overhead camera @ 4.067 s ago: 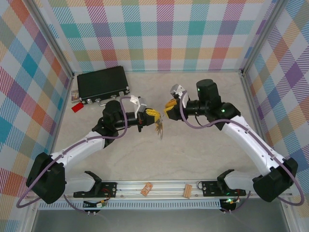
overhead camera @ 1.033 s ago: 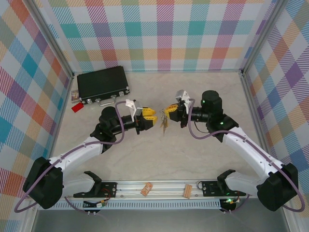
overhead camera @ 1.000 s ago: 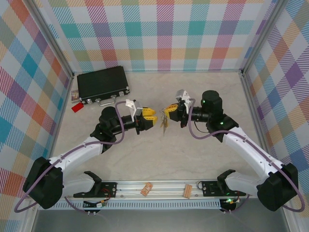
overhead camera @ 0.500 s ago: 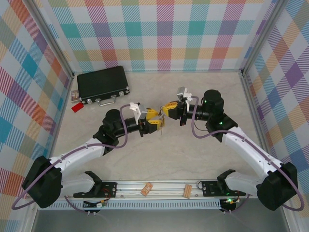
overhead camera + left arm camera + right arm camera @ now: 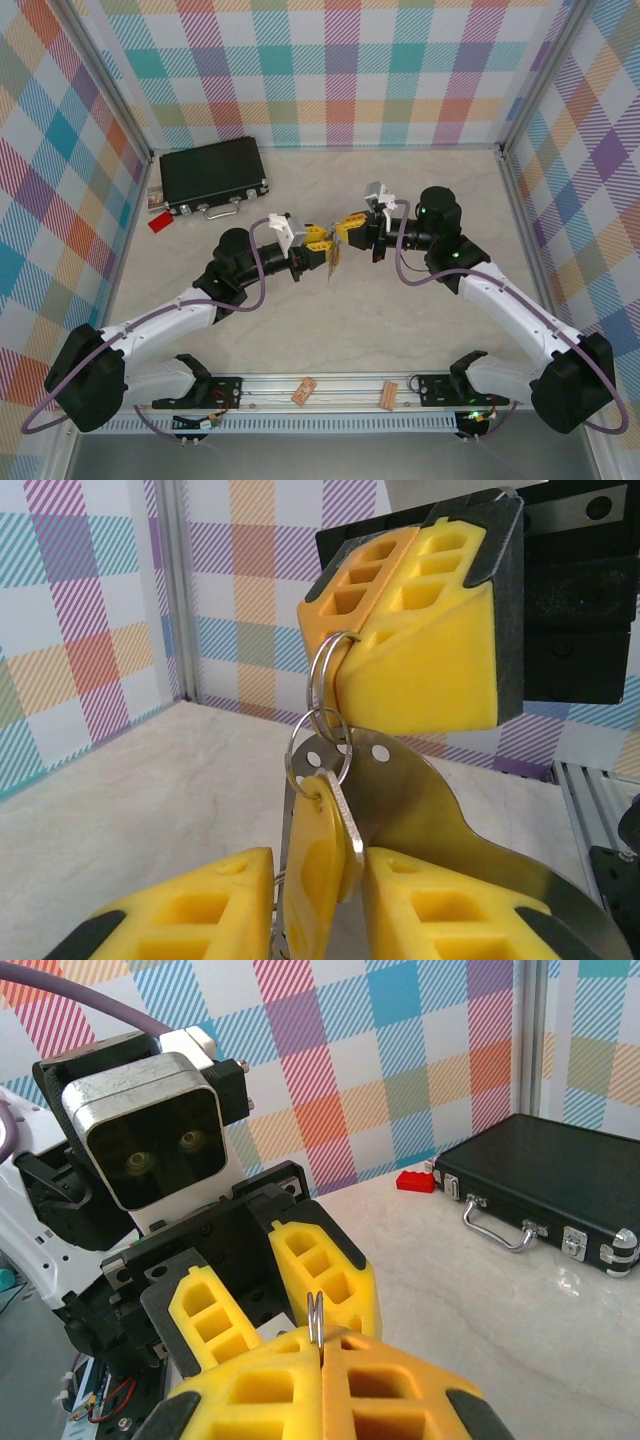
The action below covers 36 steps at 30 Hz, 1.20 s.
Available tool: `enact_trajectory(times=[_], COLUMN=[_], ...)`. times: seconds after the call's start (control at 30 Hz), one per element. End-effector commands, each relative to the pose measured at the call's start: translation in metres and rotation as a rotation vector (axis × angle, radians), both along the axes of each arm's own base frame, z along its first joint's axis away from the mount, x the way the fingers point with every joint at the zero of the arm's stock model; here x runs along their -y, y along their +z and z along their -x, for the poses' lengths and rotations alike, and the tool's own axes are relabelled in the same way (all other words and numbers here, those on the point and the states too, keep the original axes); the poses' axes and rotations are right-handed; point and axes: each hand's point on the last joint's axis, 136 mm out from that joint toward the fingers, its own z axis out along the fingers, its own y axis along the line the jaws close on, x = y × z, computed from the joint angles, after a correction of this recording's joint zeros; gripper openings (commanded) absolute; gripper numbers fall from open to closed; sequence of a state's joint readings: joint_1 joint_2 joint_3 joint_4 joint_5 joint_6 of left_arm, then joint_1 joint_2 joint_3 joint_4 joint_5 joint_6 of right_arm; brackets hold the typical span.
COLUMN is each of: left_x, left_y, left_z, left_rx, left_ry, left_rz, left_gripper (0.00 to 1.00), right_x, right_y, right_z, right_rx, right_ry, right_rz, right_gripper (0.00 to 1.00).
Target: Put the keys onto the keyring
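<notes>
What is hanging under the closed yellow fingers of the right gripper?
The right gripper pinches a small silver ring. A second ring hangs from it, carrying a yellow key and a grey metal plate. Their lower ends drop between the fingers of the left gripper.

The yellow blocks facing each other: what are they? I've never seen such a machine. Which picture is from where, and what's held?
They are the fingertips of two robot arms bolted to a table. One camera looks down from above; the other two ride on the wrists. The left gripper faces the right gripper in mid-air. The right one is shut on a thin ring; a yellow key hangs below it, between the left fingers. Whether they pinch it I cannot tell. Lying nearby: a black case, a red toy brick, two wooden clips.
</notes>
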<state>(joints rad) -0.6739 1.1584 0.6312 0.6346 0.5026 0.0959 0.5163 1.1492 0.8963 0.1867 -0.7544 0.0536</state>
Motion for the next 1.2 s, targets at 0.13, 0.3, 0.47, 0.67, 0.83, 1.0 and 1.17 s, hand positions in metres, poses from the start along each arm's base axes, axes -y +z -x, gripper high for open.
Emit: enact_trajectory(times=[0.13, 0.3, 0.47, 0.67, 0.83, 1.0, 1.17], left_x=[0.003, 0.003, 0.005, 0.009, 0.012, 0.018, 0.022], left_y=[0.025, 0.024, 0.015, 0.000, -0.013, -0.023, -0.031], left_z=[0.005, 0.005, 0.004, 0.007, 0.007, 0.006, 0.007], left_rx=[0.078, 0.084, 0.074, 0.052, 0.039, 0.031, 0.020], left_ry=[-0.004, 0.005, 0.006, -0.008, -0.006, -0.010, -0.020], left_rz=[0.033, 0.017, -0.012, -0.057, -0.097, -0.137, -0.163], left_gripper=[0.24, 0.10, 0.00, 0.00, 0.00, 0.00, 0.00], right_x=[-0.001, -0.001, 0.000, 0.003, 0.005, 0.005, 0.007], right_y=[0.005, 0.005, 0.006, 0.009, 0.013, 0.015, 0.016], right_z=[0.005, 0.006, 0.006, 0.004, 0.003, 0.004, 0.003], right_rx=[0.012, 0.011, 0.016, 0.028, 0.036, 0.035, 0.042], right_ry=[0.040, 0.039, 0.033, 0.019, 0.011, 0.018, 0.009], right_rz=[-0.026, -0.030, -0.033, -0.037, -0.054, -0.064, -0.073], right_gripper=[0.00, 0.00, 0.00, 0.00, 0.00, 0.00, 0.00])
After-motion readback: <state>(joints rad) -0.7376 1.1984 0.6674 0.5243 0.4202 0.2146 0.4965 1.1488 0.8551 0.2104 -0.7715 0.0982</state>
